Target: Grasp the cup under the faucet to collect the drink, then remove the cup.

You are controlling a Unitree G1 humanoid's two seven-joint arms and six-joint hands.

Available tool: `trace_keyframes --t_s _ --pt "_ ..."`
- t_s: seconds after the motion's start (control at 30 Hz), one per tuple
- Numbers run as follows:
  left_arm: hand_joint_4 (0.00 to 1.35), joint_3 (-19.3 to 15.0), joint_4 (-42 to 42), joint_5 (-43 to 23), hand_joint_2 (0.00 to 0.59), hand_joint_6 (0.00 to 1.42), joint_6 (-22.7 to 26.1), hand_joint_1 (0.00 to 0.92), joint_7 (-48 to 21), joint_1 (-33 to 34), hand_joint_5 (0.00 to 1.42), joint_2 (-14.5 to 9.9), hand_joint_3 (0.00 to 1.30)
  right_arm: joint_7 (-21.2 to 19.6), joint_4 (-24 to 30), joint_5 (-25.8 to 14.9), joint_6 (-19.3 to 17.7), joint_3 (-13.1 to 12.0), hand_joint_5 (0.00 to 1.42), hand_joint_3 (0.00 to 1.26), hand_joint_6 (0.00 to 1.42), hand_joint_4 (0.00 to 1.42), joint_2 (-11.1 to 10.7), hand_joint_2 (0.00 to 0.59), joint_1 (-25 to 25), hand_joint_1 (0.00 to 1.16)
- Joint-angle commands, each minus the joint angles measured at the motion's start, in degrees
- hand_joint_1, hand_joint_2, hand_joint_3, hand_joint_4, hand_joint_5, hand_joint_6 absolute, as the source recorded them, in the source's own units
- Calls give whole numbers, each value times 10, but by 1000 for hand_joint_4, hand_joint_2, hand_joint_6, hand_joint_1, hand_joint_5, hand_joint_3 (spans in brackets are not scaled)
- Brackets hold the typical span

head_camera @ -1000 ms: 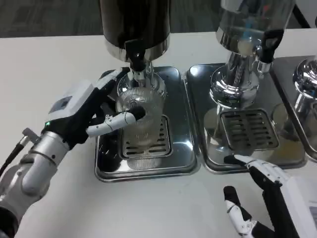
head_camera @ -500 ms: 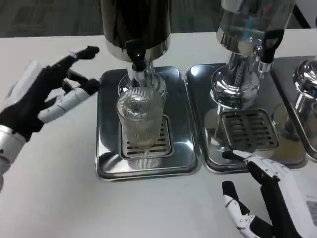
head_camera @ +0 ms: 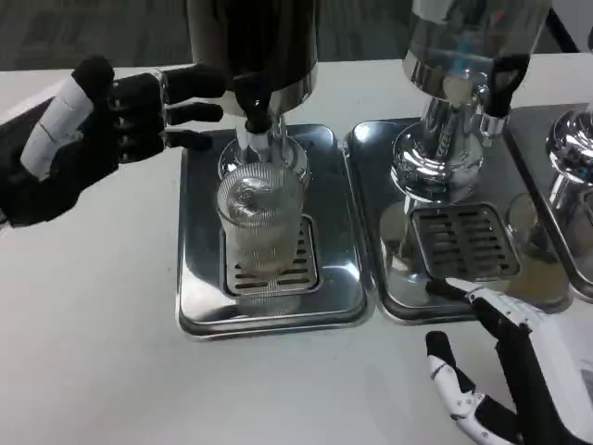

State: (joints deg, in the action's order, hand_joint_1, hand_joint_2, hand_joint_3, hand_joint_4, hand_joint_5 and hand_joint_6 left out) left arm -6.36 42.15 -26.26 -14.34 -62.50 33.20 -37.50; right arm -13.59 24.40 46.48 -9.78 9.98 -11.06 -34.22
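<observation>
A ribbed clear glass cup (head_camera: pixel 262 225) stands upright on the slotted drip grate (head_camera: pixel 274 269) of a shiny steel drip tray (head_camera: pixel 199 297), right under the black faucet (head_camera: pixel 254 104) of a dark drink dispenser (head_camera: pixel 252 46). The cup looks close to empty, though the ribbing and reflections make its contents hard to judge. Nothing touches it.

The left hand (head_camera: pixel 88 139) hovers up and to the left of the cup, palm side toward the camera, its dark fingers (head_camera: pixel 190 82) stretched out toward the dispenser's base and the faucet. They are spread apart and hold nothing; the fingertips sit just beside the faucet, apart from the cup. Whether they touch the dispenser I can't make out.

The right hand (head_camera: pixel 505 371) hovers low at the near right over the white table (head_camera: pixel 93 352), fingers apart and empty, one white fingertip reaching to the front rim of the second drip tray (head_camera: pixel 389 297). That tray carries a second dispenser (head_camera: pixel 468 56) with a clear tank on a chrome pedestal, with its own black tap (head_camera: pixel 500 79) and grate (head_camera: pixel 463 243). At the far right edge a third chrome stand (head_camera: pixel 570 162) rises from another tray
</observation>
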Motion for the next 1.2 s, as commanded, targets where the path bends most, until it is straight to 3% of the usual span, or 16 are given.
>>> trace_keyframes --t_s 0.03,0.33,0.7,1.0,1.2 --pt "91 -22 28 -1 56 204 15 0 -28 25 127 14 217 0 -3 -7 8 1 282 338 231 305 2 452 -3 439" --pt "91 -42 30 4 50 185 41 0 -39 61 127 40 216 -5 -6 -10 10 4 283 346 223 308 4 452 -6 442" --pt "72 -25 89 47 42 191 49 0 -51 118 143 70 176 -10 -13 -13 10 5 274 348 213 309 15 452 -7 444" --pt "77 -23 152 77 46 185 16 0 -49 145 151 102 167 -11 -10 -16 14 7 273 348 211 316 21 452 -12 444" --pt "95 -20 153 84 46 185 -21 0 -57 139 165 118 177 1 -2 -23 21 -1 273 348 211 317 13 452 -10 445"
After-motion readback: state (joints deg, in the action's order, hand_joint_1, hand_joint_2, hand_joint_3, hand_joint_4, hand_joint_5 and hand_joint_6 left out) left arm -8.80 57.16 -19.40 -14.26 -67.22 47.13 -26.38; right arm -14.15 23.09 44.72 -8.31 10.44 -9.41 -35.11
